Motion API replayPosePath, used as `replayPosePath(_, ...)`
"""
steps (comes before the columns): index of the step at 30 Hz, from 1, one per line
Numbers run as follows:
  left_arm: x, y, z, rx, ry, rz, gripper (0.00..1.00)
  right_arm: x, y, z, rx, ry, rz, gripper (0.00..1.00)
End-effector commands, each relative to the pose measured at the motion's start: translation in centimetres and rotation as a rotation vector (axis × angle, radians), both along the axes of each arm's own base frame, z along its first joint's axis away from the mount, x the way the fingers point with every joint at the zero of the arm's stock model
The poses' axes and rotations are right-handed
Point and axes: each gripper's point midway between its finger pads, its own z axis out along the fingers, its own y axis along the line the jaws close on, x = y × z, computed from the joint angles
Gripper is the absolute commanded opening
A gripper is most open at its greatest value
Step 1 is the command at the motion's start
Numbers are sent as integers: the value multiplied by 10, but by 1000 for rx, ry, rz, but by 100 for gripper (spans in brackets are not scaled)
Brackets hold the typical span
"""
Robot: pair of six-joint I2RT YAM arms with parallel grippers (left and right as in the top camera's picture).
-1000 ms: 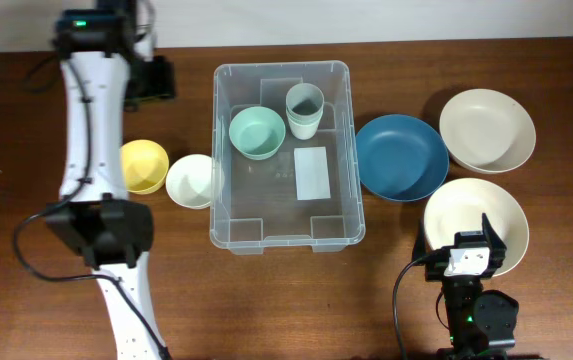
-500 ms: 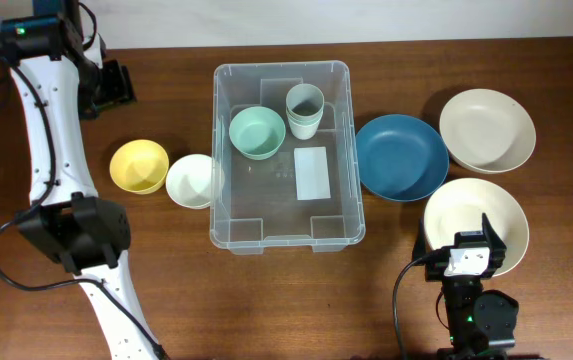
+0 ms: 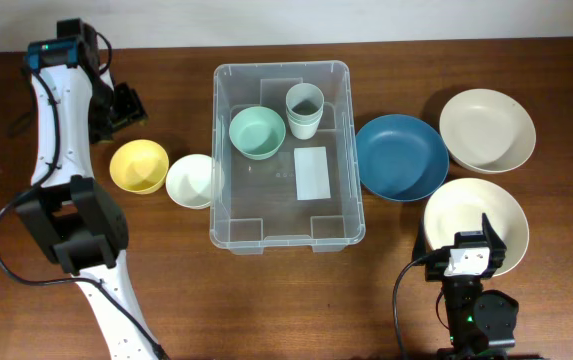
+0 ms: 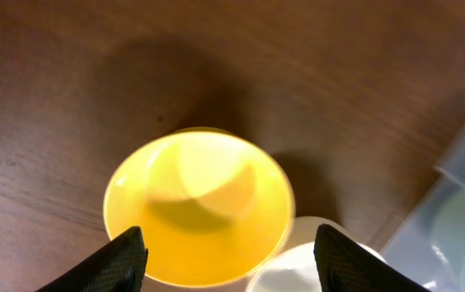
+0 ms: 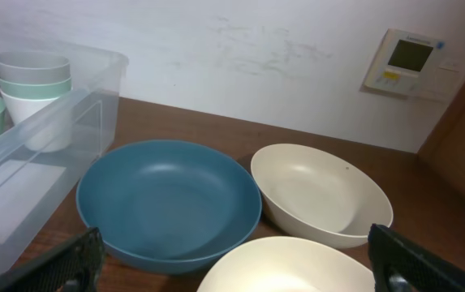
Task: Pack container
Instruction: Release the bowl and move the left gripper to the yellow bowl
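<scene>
Pointing toward the small round yellow bowl [image 4: 198, 207], the left gripper [image 4: 232, 261] has its fingers spread wide, with nothing between them. From overhead it sits at the far side of that bowl, on the left part of the dark wooden table [image 3: 166, 300].

A small white round bowl [image 3: 192, 181] lies just beside the yellow one, right against the left wall of the large clear plastic rectangular container [image 3: 266, 200]. The container stands mid-table, long side running front to back.

Inside the container, at the far end:
- a mint-green bowl [image 3: 257, 132], upright
- a stack of cups [image 3: 304, 108] – grey on top, then mint, then white – in the far right corner

A white rectangular label [image 3: 312, 172] shows on the container's base. The near half holds nothing else.

Right of the container sits a wide blue bowl [image 3: 400, 157], its rim close to the wall. Beyond it are a far cream bowl [image 3: 487, 130] and a near cream bowl [image 3: 476, 225].

The right gripper [image 5: 248, 272] is well above the table at the near edge, fingers apart and empty, its tips above the rim of the near cream bowl.
</scene>
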Motion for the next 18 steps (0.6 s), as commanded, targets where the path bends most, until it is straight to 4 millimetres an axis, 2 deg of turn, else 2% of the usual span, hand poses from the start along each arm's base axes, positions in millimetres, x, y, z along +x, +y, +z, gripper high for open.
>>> replayPosePath(1, -15, 20, -20, -21, 58, 78, 68, 0, -4, -3, 3, 5, -23, 99)
replayPosePath(7, -34, 33, -51, -39, 129, 115, 64, 0, -4, -3, 3, 5, -23, 99)
replayPosePath(16, -56, 26, -106, -55, 194, 106, 59, 0, -4, -3, 3, 5, -23, 99)
replayPosePath(18, -60, 25, -113, -56, 201, 106, 53, 0, -4, -3, 3, 4, -23, 99)
